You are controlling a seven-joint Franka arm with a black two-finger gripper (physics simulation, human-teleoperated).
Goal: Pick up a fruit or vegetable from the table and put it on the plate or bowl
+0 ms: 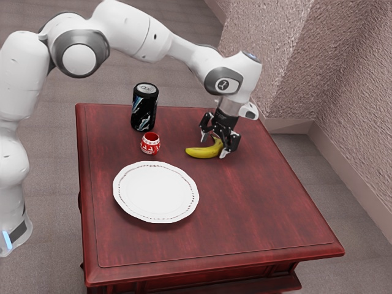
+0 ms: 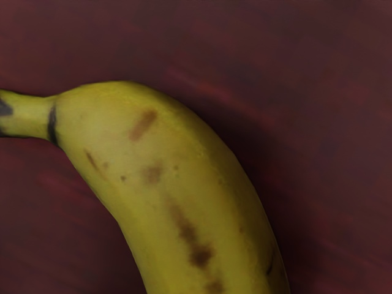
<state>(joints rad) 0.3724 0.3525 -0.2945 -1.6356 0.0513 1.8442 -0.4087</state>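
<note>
A yellow banana [image 1: 201, 151] lies on the dark red table [image 1: 257, 202], just to the exterior view's right of the table's middle. My black gripper [image 1: 214, 144] is low over the banana's stem end, open, one finger on each side of that end. From the wrist, the banana [image 2: 177, 202] lies right under my hand, brown-flecked, with its stem against the red wood. A white plate [image 1: 155, 191] with a dotted rim sits on the table toward the front, to the exterior view's left of the banana, with nothing on it.
A black drinks can [image 1: 144, 106] stands at the table's back, and a small red-and-white cup [image 1: 150, 144] is just in front of it, between the can and the plate. A rough wall [image 1: 343, 73] rises behind the table at the exterior view's right.
</note>
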